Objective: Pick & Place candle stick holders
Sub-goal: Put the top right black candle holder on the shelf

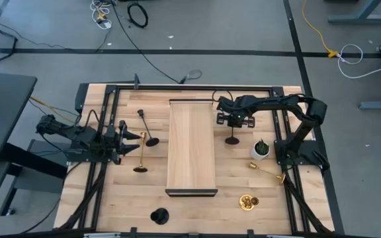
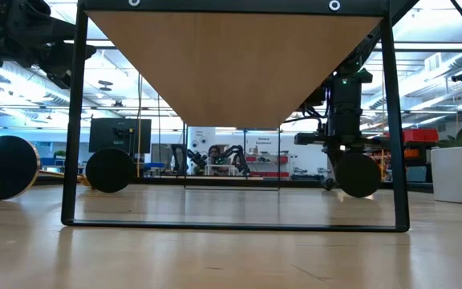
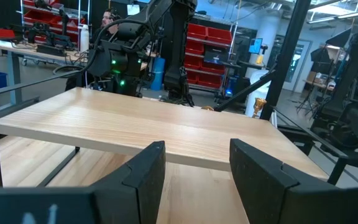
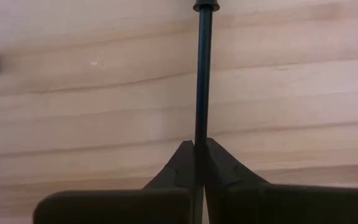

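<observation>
A black candle stick holder (image 1: 232, 135) lies on the table right of the raised wooden shelf (image 1: 192, 145), its round base (image 2: 358, 174) facing the near edge. My right gripper (image 1: 234, 120) points down over it, shut on its stem. My left gripper (image 1: 128, 136) waits level and open at the left, touching nothing. Beside it lie a black holder (image 1: 147, 128) and a gold holder (image 1: 141, 156). Another gold holder (image 1: 267, 170) lies at the right. A gold one (image 1: 248, 202) and a black one (image 1: 159, 215) stand near the front edge. My right gripper pinches the black holder's thin stem (image 4: 201, 118) between its two fingers. The fingers come from above, pointing down, and lie across the stem. The stem runs flat along the table to a small end (image 4: 205, 6); the base is hidden behind the gripper in the wrist view.
A small white pot with a green plant (image 1: 260, 149) stands close to the right gripper, toward the near right. The shelf stands on a black frame (image 2: 70, 120) in the middle of the table. Black rails (image 1: 197, 87) run along the table's edges.
</observation>
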Controlling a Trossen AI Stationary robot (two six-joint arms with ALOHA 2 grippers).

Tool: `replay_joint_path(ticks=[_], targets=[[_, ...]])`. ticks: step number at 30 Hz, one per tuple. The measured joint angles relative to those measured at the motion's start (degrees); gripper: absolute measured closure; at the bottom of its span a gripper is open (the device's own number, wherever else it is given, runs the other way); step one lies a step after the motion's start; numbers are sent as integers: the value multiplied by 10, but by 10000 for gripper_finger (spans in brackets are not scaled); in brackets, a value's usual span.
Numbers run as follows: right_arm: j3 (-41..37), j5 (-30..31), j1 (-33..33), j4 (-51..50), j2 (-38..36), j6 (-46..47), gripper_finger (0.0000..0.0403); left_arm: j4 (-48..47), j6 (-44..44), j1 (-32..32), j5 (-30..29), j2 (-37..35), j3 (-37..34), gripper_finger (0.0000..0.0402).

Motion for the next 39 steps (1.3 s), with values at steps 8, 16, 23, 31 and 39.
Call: replay_joint_path(ticks=[8,16,23,31,39], targets=[[0,20,-4,-9,-25,-18,401,0,0,0,0,0,0,220],[0,62,-4,-11,-113,-31,401,0,0,0,0,0,0,220],[0,101,-3,0,-197,-64,401,0,0,0,0,0,0,220],[0,164,9,48,-278,-116,401,0,0,0,0,0,0,220],[0,187,24,150,-312,-202,401,0,0,0,0,0,0,220]])
